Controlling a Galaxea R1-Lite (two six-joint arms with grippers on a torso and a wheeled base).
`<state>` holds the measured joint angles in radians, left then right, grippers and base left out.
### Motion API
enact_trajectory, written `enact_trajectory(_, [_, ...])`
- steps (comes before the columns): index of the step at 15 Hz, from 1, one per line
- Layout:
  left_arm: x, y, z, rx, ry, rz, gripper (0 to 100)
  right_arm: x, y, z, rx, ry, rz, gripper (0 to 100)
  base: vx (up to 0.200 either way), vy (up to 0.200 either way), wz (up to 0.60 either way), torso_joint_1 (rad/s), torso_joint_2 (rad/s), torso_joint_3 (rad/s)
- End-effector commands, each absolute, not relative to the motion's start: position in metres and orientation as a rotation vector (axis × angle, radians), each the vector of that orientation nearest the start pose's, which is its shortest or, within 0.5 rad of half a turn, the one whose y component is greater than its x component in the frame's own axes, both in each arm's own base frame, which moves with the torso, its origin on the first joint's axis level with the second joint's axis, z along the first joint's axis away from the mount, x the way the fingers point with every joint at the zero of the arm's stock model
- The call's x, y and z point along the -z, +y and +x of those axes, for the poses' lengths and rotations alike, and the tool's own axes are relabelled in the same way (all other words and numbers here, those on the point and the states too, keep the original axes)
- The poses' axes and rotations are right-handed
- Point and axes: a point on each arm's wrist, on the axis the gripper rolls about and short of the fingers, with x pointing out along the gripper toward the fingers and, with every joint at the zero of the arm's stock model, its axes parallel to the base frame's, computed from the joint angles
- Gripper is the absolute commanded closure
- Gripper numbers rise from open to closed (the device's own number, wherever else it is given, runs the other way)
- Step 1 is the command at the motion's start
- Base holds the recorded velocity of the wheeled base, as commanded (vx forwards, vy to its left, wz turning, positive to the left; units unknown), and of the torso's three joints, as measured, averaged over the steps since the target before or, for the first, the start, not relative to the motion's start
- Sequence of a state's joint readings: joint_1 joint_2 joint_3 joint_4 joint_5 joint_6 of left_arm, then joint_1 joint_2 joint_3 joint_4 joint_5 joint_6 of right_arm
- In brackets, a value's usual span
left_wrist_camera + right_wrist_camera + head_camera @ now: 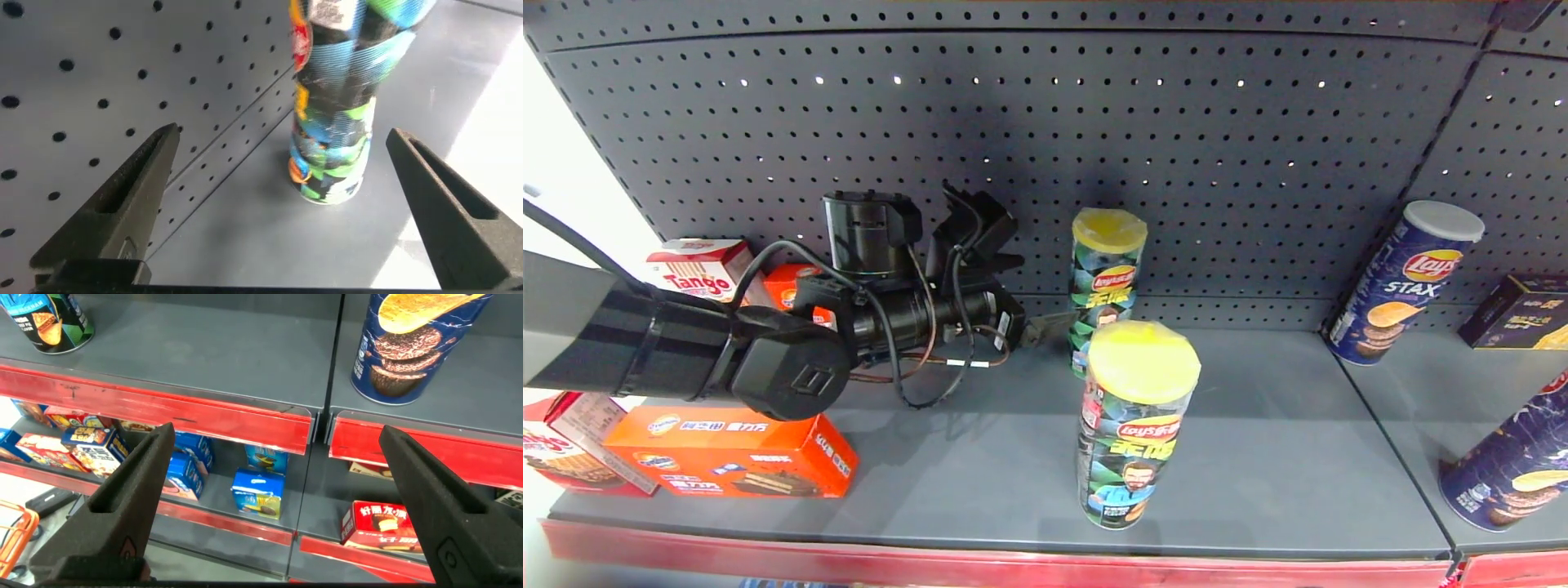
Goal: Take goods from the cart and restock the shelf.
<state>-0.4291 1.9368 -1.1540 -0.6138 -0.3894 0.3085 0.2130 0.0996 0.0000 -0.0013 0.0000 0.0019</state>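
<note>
My left tool (1052, 325) is at the back of the shelf, its tip just beside the rear chip can (1104, 286). In the left wrist view the left tool (282, 137) is spread wide and grips nothing; the rear chip can (331, 139) stands upright ahead of the gap, close to the pegboard (122, 73). My right tool (278, 434) is spread just as wide with nothing in it, and it faces the red front strip (204, 408) of the shelf from outside.

The shelf (1258, 457) is a flat grey deck backed by the dark pegboard (1045, 139). There is bare deck to the right of both yellow-lidded cans and in front of my left arm. A seam splits this bay from the next bay on the right.

The front chip can (1135, 425) stands upright near the front edge, in line with the rear one and apart from it. On the left, an orange box (731, 457) lies flat by the front edge beneath my arm. A red-and-white box (698, 269) stands against the pegboard behind the arm.

In the right bay a blue can (1401, 282) stands upright near the pegboard, with a dark box (1515, 310) next to it. A dark blue can (1511, 474) stands nearer the front. The right wrist view shows that dark blue can (417, 343) above the strip, and a blue box (257, 490) and a red box (384, 524) on the lower shelves.
</note>
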Motion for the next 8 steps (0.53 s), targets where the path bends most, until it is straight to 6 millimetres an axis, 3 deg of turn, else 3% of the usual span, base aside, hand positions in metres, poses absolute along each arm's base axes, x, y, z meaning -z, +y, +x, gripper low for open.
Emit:
enact_trajectory(1, [-0.1911, -0.1667, 0.3479, 0.830, 0.052, 0.294, 0, -0.0776, -0.0032, -0.0147, -0.213, 0.099, -0.009, 0, 0.000, 0.000, 0.00, 0.000, 0.00, 0.000])
enact_trajectory(8, [-0.1912, -0.1681, 0.3546, 0.787, 0.053, 0.293, 0, -0.0775, -0.0032, -0.0148, -0.213, 0.098, -0.007, 0, 0.000, 0.000, 0.00, 0.000, 0.00, 0.000])
